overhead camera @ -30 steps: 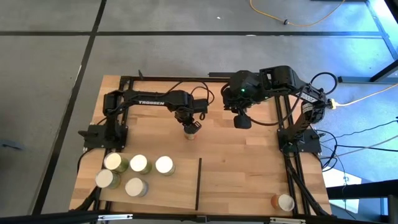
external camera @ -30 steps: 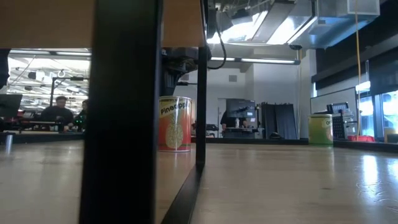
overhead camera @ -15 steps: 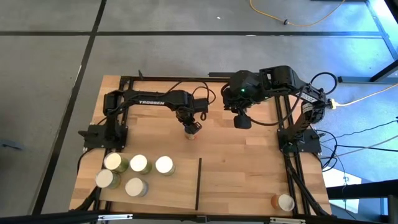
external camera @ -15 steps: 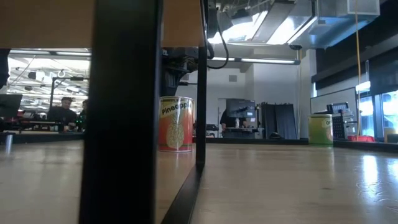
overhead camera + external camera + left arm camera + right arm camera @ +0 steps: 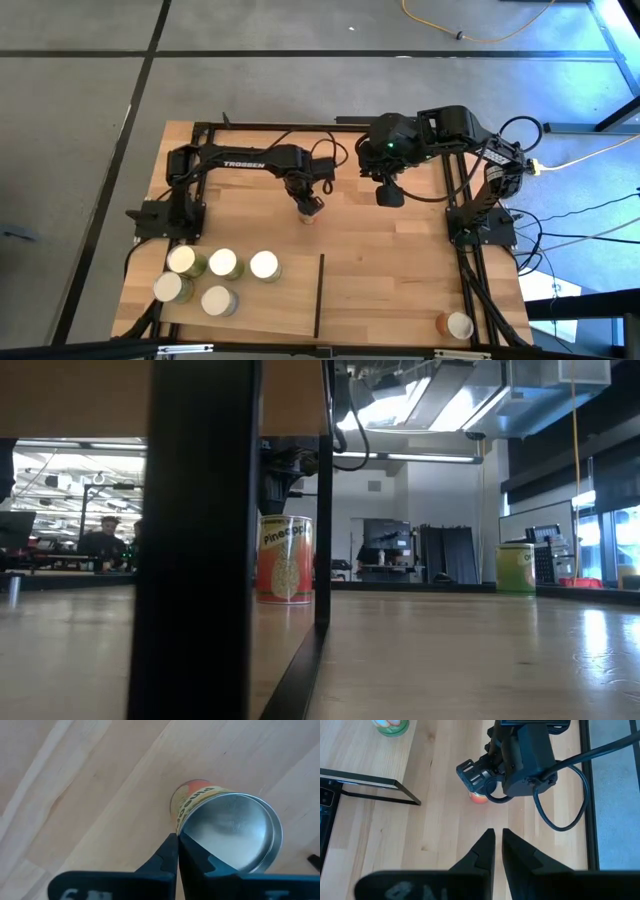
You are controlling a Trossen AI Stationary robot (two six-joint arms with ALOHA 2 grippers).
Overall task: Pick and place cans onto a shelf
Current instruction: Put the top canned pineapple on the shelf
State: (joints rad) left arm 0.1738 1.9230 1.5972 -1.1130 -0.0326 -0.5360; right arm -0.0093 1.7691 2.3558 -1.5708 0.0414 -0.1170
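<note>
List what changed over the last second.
Left pincer closed, tips at the orange can's rim; whether it grips is unclear. The can shifted slightly rightward in the low view. Right pincer, the five cans on the shelf and the corner can stayed put.

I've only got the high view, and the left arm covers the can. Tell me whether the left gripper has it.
Observer: The left wrist view shows the left gripper shut, with its fingers together at the rim of the orange can. The can's body is not between them.
Operator: Check whether the can is off the table.
Observer: It isn't. In the low view it stands with its base on the table.
Operator: Report the right gripper.
Observer: The right wrist view shows the right gripper slightly open over bare wood, holding nothing.
</note>
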